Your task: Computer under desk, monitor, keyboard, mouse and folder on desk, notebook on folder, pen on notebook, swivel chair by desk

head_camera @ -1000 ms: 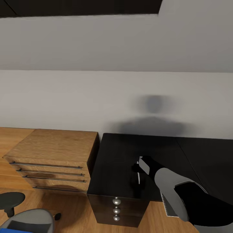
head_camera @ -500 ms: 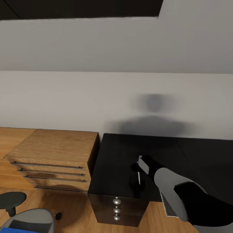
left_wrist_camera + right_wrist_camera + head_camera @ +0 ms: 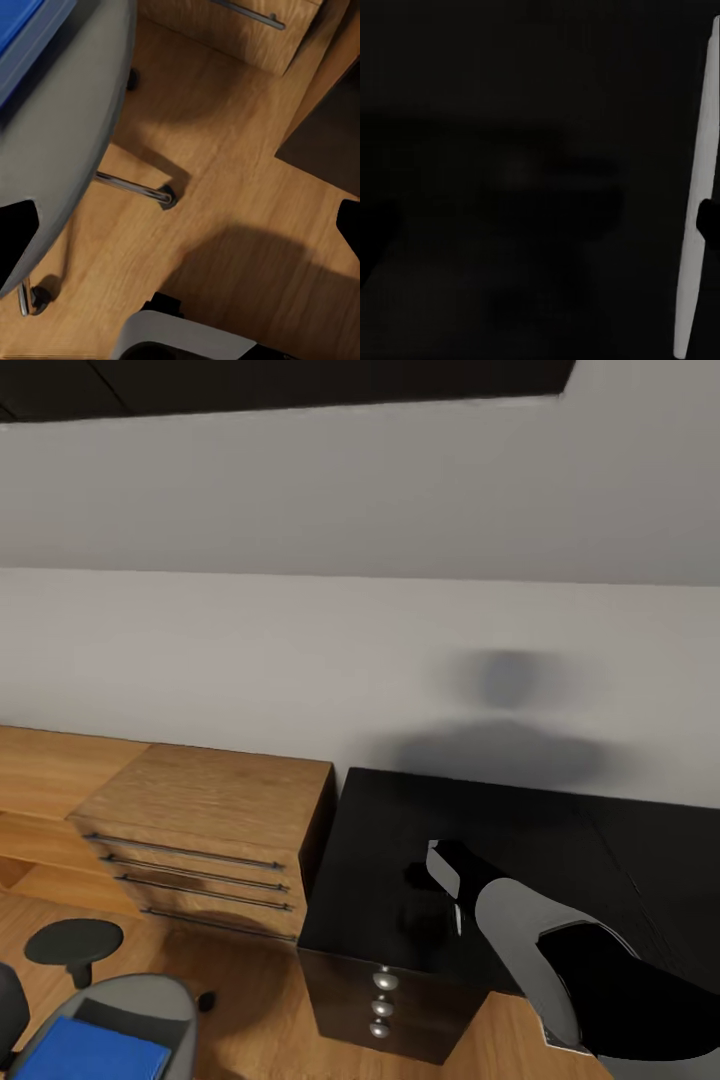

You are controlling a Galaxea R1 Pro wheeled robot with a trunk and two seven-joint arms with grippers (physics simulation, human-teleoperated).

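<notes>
Right gripper (image 3: 425,880) hovered over glossy black desk (image 3: 400,830) near its drawer end, fingers spread, gripping nothing. Pen (image 3: 695,202) lay flat on desk just beside one fingertip, not between. Blue folder (image 3: 85,1052) sat on swivel chair (image 3: 150,1000). Left gripper state: cannot tell.

One black counter (image 3: 400,840) sits at centre right with three round silver knobs (image 3: 382,1006) on its drawer unit. One wooden chest of drawers (image 3: 210,810) stands left of it, showing four bar handles. One swivel chair (image 3: 130,1005), lower left, carries one blue folder (image 3: 85,1050). One pen (image 3: 696,195) lies on the counter.
</notes>
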